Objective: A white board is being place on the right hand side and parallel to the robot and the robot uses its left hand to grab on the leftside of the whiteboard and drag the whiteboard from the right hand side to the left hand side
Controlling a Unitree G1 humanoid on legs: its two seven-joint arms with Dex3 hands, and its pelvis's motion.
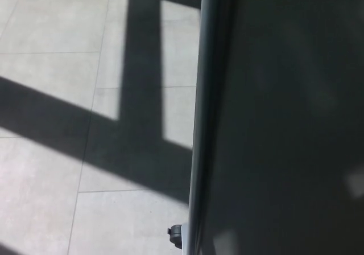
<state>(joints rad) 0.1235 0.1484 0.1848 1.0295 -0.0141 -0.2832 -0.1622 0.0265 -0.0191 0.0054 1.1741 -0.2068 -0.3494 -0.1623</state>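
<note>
The tall whiteboard with its grey, shaded panel (284,118) fills the right half of the head view, standing upright and running from the top edge of the picture to the bottom. Its rounded grey metal frame edge (199,124) on the left side cuts almost straight down the middle of the view, leaning slightly. Near the foot of that edge a small dark caster wheel (176,234) pokes out over the pale tiled floor (51,169), which takes up the left half and is crossed by broad dark shadow bands with sunlit patches between them. Neither of the robot's hands shows here, nor any forearm, so I cannot tell whether their fingers are spread or pressed together, and nothing is seen touching the board's left edge. Judged from this, the board sits on the robot's right side, so the drag to the left looks not yet carried through; whether the grasp on the left side has been made cannot be told, since the part of the frame in view is bare.
</note>
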